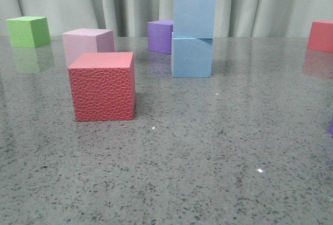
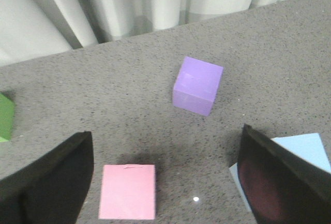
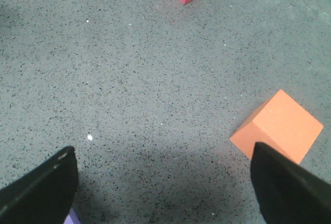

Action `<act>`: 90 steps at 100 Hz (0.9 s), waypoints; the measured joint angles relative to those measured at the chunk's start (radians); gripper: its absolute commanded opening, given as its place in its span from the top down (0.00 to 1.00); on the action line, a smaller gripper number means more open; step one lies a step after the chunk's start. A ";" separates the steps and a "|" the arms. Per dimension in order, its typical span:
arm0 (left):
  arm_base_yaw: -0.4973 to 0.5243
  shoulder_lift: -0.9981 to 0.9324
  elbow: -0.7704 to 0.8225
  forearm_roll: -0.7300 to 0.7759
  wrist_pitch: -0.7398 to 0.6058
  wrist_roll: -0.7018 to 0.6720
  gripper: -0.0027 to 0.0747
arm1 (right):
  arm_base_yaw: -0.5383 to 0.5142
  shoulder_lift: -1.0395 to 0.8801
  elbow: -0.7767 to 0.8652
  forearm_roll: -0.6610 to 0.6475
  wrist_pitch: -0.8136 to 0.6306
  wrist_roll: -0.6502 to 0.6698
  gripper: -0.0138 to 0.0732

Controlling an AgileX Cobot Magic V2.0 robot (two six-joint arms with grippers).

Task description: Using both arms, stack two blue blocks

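Observation:
Two pale sky-blue blocks stand stacked at the middle back of the table in the front view: the upper block (image 1: 194,15) rests on the lower block (image 1: 191,54), shifted slightly right. Neither gripper shows in the front view. In the left wrist view my left gripper (image 2: 165,182) is open and empty above the table, and a blue block (image 2: 305,151) shows partly behind its right finger (image 2: 274,182). In the right wrist view my right gripper (image 3: 165,182) is open and empty over bare table.
A textured red cube (image 1: 102,85) stands front left, with a pink cube (image 1: 87,43) behind it and a green cube (image 1: 28,31) at far left. A purple cube (image 1: 161,36) sits behind the stack, a red cube (image 1: 321,35) far right. An orange cube (image 3: 279,125) lies by the right gripper.

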 measured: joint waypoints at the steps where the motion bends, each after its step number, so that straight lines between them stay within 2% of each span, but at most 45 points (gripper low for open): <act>1: 0.000 -0.007 0.006 0.000 0.000 0.004 0.26 | 0.000 0.000 0.000 0.000 0.000 0.000 0.08; 40: 0.126 -0.250 0.316 -0.004 -0.006 0.037 0.26 | 0.000 0.000 0.000 0.000 0.002 0.000 0.08; 90: 0.300 -0.712 0.928 -0.015 -0.234 0.037 0.26 | 0.000 0.000 0.000 0.000 0.018 0.015 0.08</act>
